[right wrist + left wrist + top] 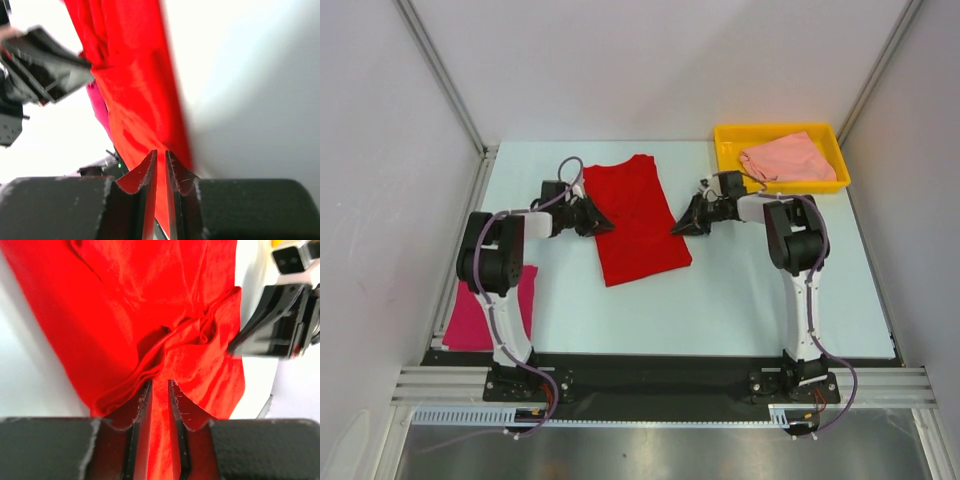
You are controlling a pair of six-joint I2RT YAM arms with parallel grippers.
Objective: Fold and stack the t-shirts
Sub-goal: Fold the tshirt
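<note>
left claw [159,386]: slightly open, empty | right claw [161,154]: nearly closed, empty

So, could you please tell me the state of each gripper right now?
Left gripper: slightly open and empty, at the left edge of the red t-shirt.
Right gripper: nearly closed and empty, at the same shirt's right edge.

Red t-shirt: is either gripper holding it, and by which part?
Neither is. The left gripper is over the red t-shirt at the side edge nearest it, and the right gripper is at the opposite side edge, with no cloth caught between the fingers.
</note>
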